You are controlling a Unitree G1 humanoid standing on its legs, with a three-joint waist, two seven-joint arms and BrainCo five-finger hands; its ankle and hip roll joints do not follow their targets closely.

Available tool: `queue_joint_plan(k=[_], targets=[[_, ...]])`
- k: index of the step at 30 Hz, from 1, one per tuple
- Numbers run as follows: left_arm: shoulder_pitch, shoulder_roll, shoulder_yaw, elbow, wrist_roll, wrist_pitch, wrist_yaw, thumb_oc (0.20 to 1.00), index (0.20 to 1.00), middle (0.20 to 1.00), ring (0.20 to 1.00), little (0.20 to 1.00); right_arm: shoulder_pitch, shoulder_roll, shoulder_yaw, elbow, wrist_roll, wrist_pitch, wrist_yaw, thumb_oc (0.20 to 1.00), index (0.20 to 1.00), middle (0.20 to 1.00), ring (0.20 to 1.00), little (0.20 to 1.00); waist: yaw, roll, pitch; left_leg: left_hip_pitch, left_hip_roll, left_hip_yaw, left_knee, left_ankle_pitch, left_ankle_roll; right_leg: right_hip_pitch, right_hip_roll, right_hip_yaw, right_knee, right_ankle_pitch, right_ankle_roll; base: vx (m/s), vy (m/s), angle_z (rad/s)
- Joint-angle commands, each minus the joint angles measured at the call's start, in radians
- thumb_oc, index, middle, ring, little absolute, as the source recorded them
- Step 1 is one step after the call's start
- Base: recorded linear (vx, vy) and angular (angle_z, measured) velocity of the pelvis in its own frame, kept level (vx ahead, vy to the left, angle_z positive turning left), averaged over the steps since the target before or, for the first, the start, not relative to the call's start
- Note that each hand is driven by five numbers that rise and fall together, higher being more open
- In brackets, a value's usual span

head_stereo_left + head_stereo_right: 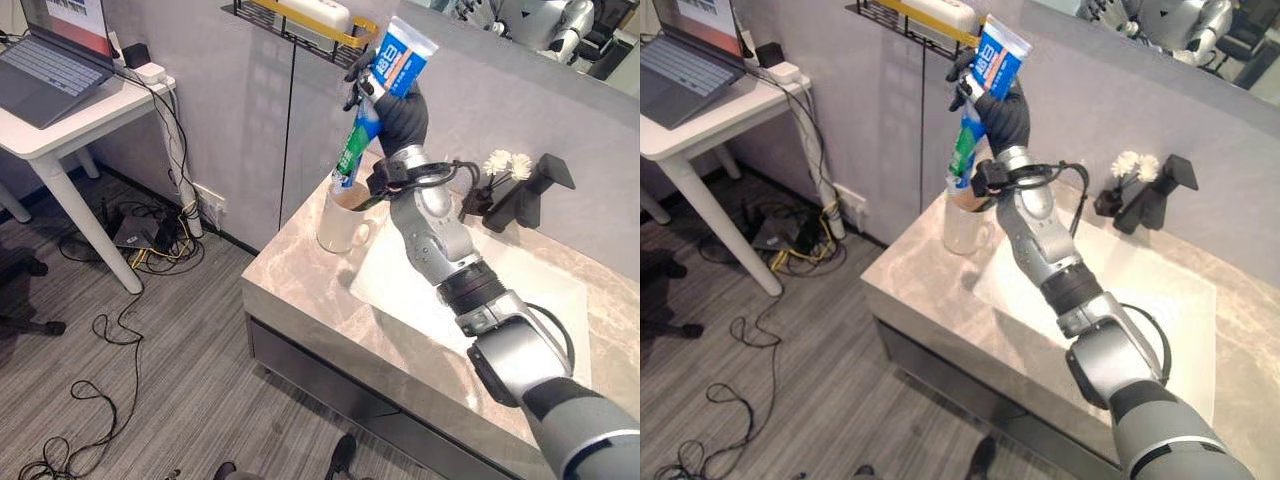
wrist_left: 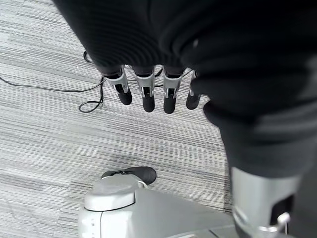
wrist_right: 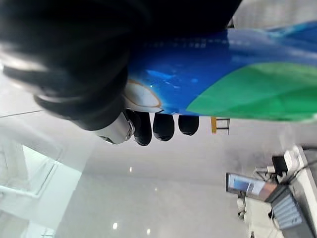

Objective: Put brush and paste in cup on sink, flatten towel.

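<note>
My right hand (image 1: 402, 118) is raised above the counter and shut on a blue and green toothpaste tube (image 1: 383, 88). The tube stands nearly upright, flat end up, and its lower end reaches the mouth of a white cup (image 1: 340, 225). The cup stands on the marble counter (image 1: 300, 290), at its far left corner beside the sink basin (image 1: 480, 290). In the right wrist view my fingers (image 3: 158, 126) wrap round the tube (image 3: 237, 69). My left hand (image 2: 148, 94) hangs low over the floor with straight fingers, holding nothing.
A black faucet (image 1: 530, 195) and two small white flowers (image 1: 505, 163) stand behind the basin. A wire shelf with a yellow rim (image 1: 300, 25) hangs on the wall above the cup. Left of the counter are a white table (image 1: 60, 120) with a laptop, and cables on the floor.
</note>
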Motion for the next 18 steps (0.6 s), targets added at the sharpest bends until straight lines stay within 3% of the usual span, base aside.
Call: queue_joint_plan(k=[1,18], targets=[[-0.015,0.032,-0.053,-0.019,-0.011,-0.022,-0.012,1.0,1.0,1.0,1.0,1.0,-0.164,-0.025,-0.064,-0.016,-0.024,-0.068,-0.016,0.2,0.2,0.2,0.2,0.2,0.037,-0.02,0.041,0.061,-0.038,-0.008,0.0,0.029,0.072,0.084,-0.085,0.046,-0.002,0.044,0.118,0.01,0.009,-0.04],[0.014,0.044,-0.059,-0.11,-0.025,-0.024,-0.033,1.0,1.0,1.0,1.0,1.0,-0.125,0.002,-0.091,-0.027,0.0,-0.075,0.009,0.2,0.2,0.2,0.2,0.2,0.039,-0.016,0.057,0.048,-0.034,-0.013,0.001,0.03,0.076,0.071,-0.084,0.043,-0.002,0.048,0.122,0.0,0.0,0.0]])
